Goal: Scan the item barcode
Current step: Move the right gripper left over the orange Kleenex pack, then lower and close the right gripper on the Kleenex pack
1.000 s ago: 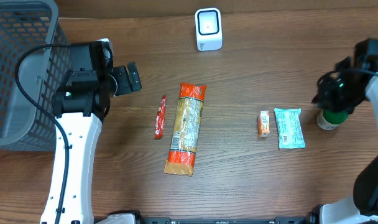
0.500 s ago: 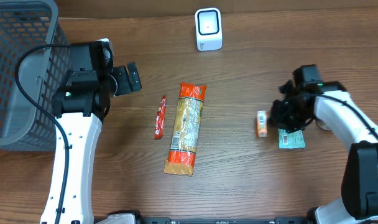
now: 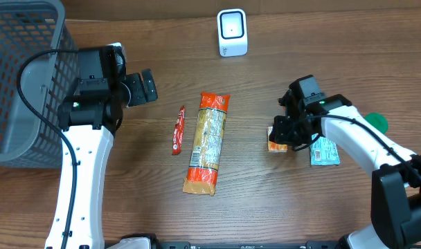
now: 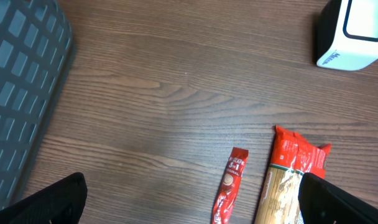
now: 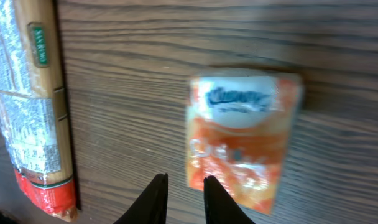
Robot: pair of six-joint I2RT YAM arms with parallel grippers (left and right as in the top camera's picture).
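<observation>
A white barcode scanner point(image 3: 232, 32) stands at the back middle of the table, and the left wrist view catches it too point(image 4: 354, 34). An orange tissue pack point(image 3: 275, 140) point(image 5: 242, 137) lies flat on the wood. My right gripper point(image 3: 285, 130) point(image 5: 185, 178) hangs just above its left edge, its jaws a narrow gap apart over bare wood, holding nothing. My left gripper point(image 3: 145, 87) point(image 4: 189, 205) hovers wide open and empty near the basket. A long pasta pack point(image 3: 207, 142) and a red coffee stick point(image 3: 178, 130) lie mid-table.
A grey mesh basket point(image 3: 23, 69) fills the back left corner. A teal pack point(image 3: 325, 149) lies right of the tissue pack, partly under my right arm. A green-capped bottle point(image 3: 375, 123) peeks out beyond the arm.
My right arm has swung left from the green-capped bottle, over the teal pack, to the orange tissue pack, which has slid a little to the left. The left arm has not moved.
</observation>
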